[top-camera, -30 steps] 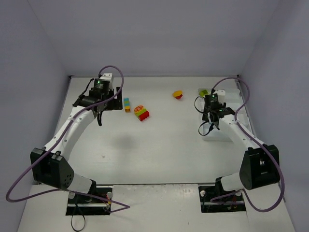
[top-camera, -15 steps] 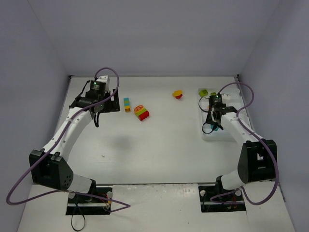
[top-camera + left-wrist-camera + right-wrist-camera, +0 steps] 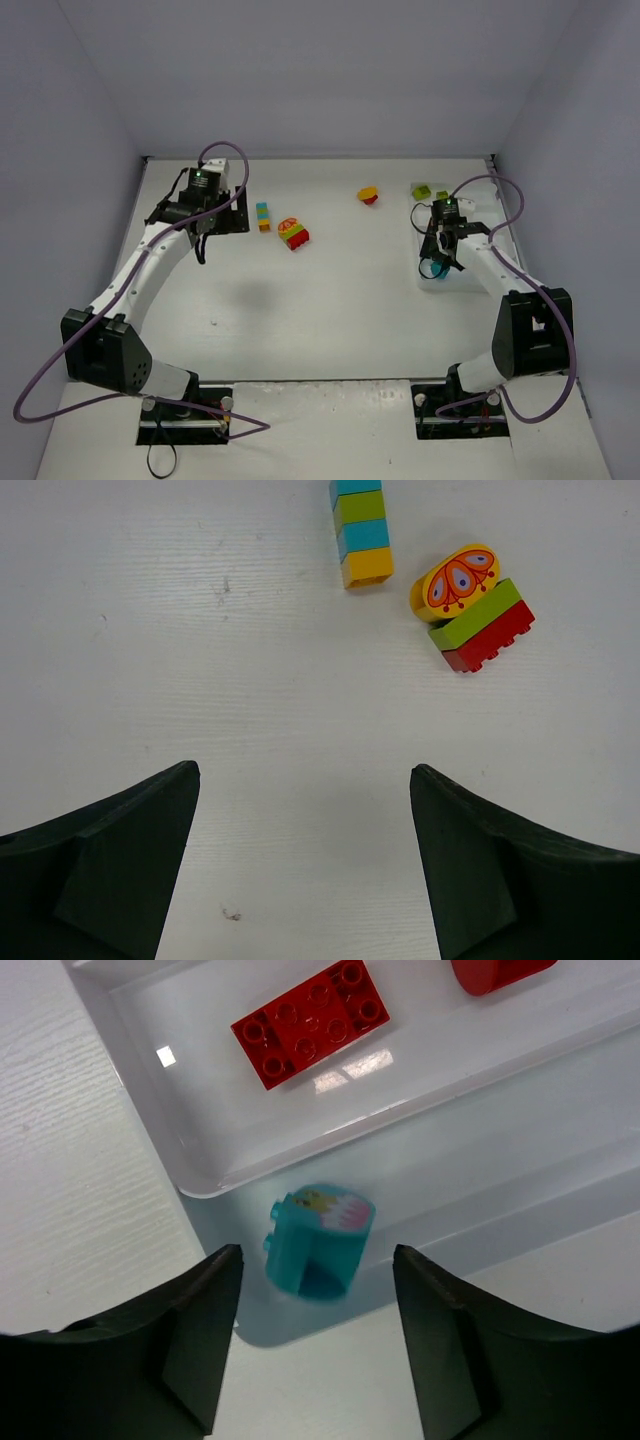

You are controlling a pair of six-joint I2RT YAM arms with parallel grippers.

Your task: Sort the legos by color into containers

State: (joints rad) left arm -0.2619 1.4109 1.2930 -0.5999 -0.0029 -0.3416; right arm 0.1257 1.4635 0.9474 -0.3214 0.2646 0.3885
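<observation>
My right gripper [image 3: 437, 260] is open over the near end of the white tray [image 3: 466, 276]. In the right wrist view a cyan brick [image 3: 318, 1240] with a printed top shows blurred between its open fingers [image 3: 318, 1260], free of them, over the tray's nearest compartment. A red brick [image 3: 312, 1022] lies in the compartment beyond. My left gripper [image 3: 215, 225] is open and empty at the far left. Ahead of it [image 3: 305, 780] lie a cyan-green-cyan-orange stack [image 3: 360, 530] and a yellow, green and red stack [image 3: 475, 610].
A yellow and red brick [image 3: 368, 195] lies mid-back on the table. A green brick [image 3: 421, 192] sits by the tray's far end. Another red piece [image 3: 497, 970] is in the same compartment as the red brick. Grey walls close in the back and both sides.
My right gripper came forward to the tray's near end and opened, letting go of the cyan brick. My left arm shifted slightly back and left.
</observation>
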